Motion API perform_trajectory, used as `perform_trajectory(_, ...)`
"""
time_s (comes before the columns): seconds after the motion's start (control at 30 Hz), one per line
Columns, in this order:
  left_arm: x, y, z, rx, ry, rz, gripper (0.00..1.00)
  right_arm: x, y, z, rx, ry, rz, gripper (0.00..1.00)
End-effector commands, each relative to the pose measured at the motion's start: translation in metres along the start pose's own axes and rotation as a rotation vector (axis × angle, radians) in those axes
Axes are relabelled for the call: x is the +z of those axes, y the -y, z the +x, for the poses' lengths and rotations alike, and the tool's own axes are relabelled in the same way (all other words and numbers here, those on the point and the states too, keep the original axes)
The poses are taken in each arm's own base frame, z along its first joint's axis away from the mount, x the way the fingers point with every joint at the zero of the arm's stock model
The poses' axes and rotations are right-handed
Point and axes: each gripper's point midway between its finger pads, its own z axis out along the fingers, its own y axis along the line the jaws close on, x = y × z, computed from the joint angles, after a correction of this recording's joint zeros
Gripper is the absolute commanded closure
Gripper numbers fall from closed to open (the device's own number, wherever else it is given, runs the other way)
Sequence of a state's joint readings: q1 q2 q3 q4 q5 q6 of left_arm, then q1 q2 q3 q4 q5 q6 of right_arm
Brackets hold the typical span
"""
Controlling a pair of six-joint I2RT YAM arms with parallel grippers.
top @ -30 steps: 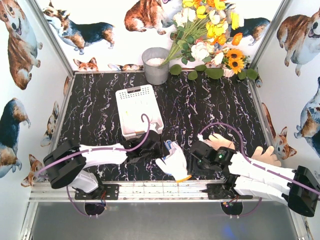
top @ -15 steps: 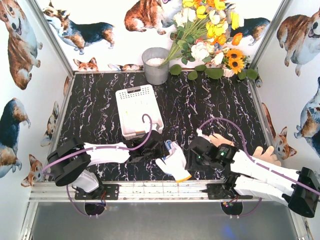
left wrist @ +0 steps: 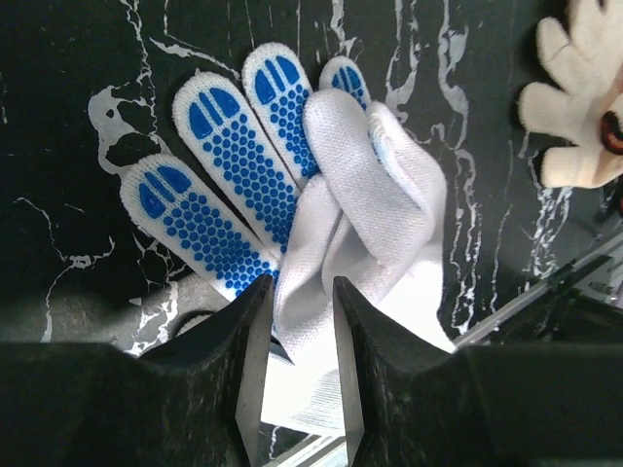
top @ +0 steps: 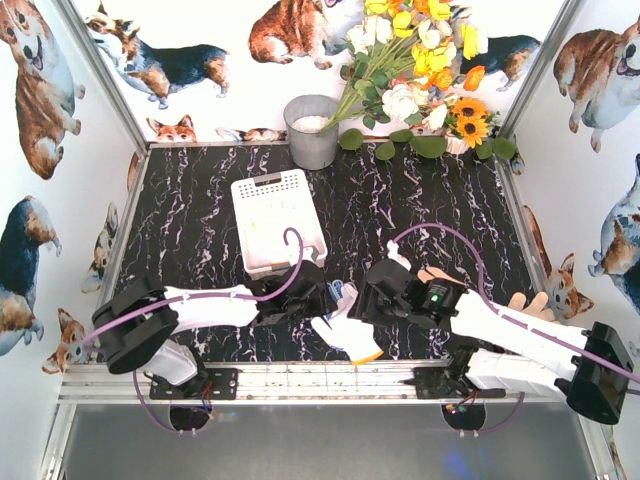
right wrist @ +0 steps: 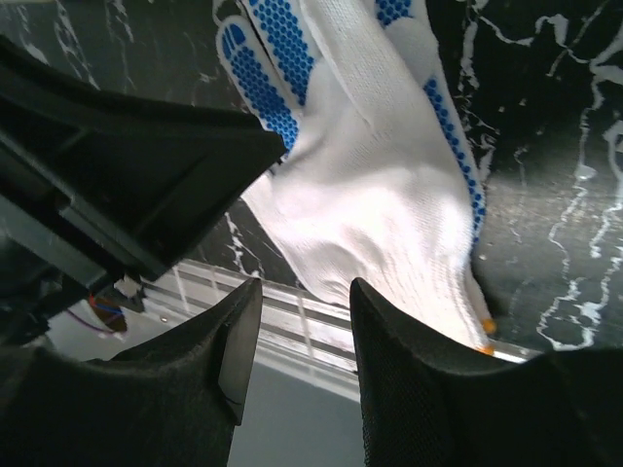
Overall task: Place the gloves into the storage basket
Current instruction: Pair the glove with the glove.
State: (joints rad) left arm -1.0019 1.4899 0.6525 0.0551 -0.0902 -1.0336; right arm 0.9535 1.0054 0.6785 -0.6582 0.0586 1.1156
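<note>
White knit glove with blue dots (left wrist: 360, 195) lies on the black marbled surface (top: 200, 220) by the near edge, outside the white perforated plastic basket (top: 262, 190). Left claw (left wrist: 299, 287) is partly open over its bunched fabric. Right claw (right wrist: 304, 287) spread, glove just beyond its tips.

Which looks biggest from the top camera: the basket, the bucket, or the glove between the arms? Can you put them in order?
1. basket: clearly the largest.
2. bucket and glove: these look about alike. The glove is partly hidden, so I won't rank one over the other.
</note>
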Motion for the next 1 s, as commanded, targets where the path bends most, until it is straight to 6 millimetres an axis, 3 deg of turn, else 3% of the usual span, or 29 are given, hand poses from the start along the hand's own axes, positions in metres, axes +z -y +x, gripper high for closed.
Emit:
perform_trajectory(0.0, -0.013, -0.003, -0.01, 0.019, 0.044, -0.017, 0.72, 0.007, -0.03, -0.024, 0.153, 0.104, -0.092, 0.56)
perform_trajectory(0.3, -0.028, -0.015, -0.015, 0.025, 0.08, -0.053, 0.66, 0.029, -0.02, -0.017, 0.194, 0.043, 0.054, 0.61)
perform_trajectory(0.7, -0.032, -0.013, -0.017, 0.015, 0.092, -0.037, 0.65, 0.058, -0.024, -0.017, 0.181, 0.016, 0.117, 0.63)
perform_trajectory(0.97, -0.03, -0.009, -0.015, 0.018, 0.079, -0.026, 0.65, 0.063, -0.017, -0.009, 0.164, -0.018, 0.141, 0.83)
